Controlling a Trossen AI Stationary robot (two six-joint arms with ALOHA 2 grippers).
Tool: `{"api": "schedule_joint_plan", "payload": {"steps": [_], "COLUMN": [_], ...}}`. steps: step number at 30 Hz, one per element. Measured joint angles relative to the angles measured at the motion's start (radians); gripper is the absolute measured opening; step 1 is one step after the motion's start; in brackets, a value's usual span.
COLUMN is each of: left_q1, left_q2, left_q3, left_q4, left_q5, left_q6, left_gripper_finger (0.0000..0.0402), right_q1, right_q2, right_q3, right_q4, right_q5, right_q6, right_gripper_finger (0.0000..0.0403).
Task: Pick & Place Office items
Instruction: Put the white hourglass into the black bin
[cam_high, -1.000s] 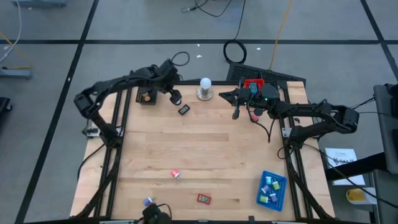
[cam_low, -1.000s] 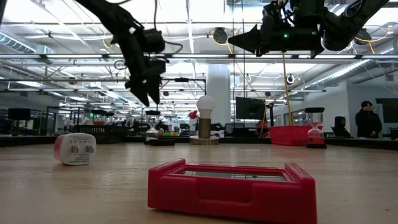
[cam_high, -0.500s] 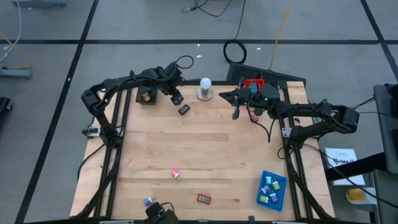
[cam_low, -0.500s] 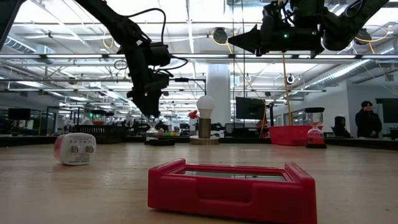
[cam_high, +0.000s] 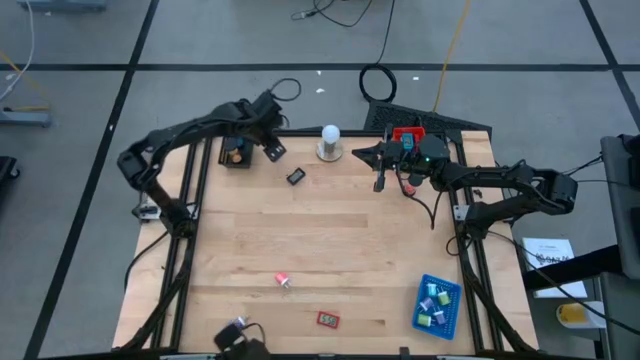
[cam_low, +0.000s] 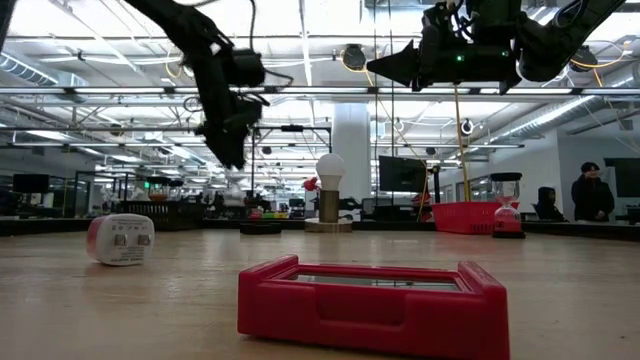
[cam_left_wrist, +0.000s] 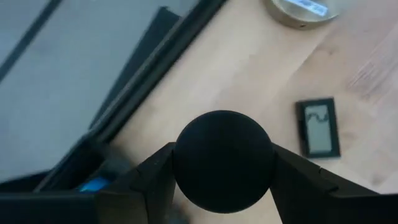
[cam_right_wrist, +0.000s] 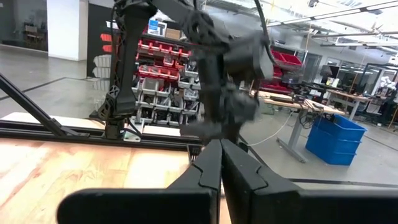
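My left gripper (cam_high: 272, 150) hangs over the table's far left part, shut on a black round piece (cam_left_wrist: 224, 160). On the table below lie a small black frame (cam_left_wrist: 318, 127) and the white bulb's round base (cam_left_wrist: 303, 9). My right gripper (cam_high: 360, 153) waits shut, raised above the far middle of the table and pointing left (cam_low: 372, 66). Other office items lie near the front edge: a pink-and-white piece (cam_high: 283, 281), a small red frame (cam_high: 328, 319) and a purple piece (cam_high: 238, 324). My left gripper pinches the black round piece between its two fingers, one on each of two opposite sides (cam_left_wrist: 183, 163). The fingers slant down at it from above. The piece is lifted clear of the table.
A white bulb (cam_high: 329, 140) stands on its base at the far middle. A red tray (cam_high: 408, 135) sits at the far right, under my right arm. A blue tray (cam_high: 437, 305) with several pieces is at the front right. A brown thing (cam_high: 235, 155) lies at the far left.
My left gripper has shut on the black round piece above the table, ending a little nearer the far left corner. The piece is held clear of the wood.
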Motion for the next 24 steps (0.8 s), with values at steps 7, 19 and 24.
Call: {"api": "schedule_joint_plan", "payload": {"steps": [7, 19, 24], "left_q1": [0.065, 0.194, 0.218], "left_q2": [-0.167, -0.201, -0.202], "left_q3": [-0.03, -0.176, -0.219], "left_q4": [-0.081, 0.015, 0.05], "left_q5": [-0.094, -0.127, -0.127], "left_q6": [-0.106, -0.128, -0.129], "left_gripper_finger": [0.0215, 0.0215, 0.0215], "right_q1": [0.0, 0.0, 0.0], "right_q2": [0.0, 0.0, 0.0], "right_q3": [0.0, 0.0, 0.0], "right_q4": [-0.005, -0.004, -0.004], "right_q5": [0.0, -0.001, -0.001], "right_q6": [0.0, 0.003, 0.001], "right_gripper_finger": [0.0, 0.0, 0.0]}}
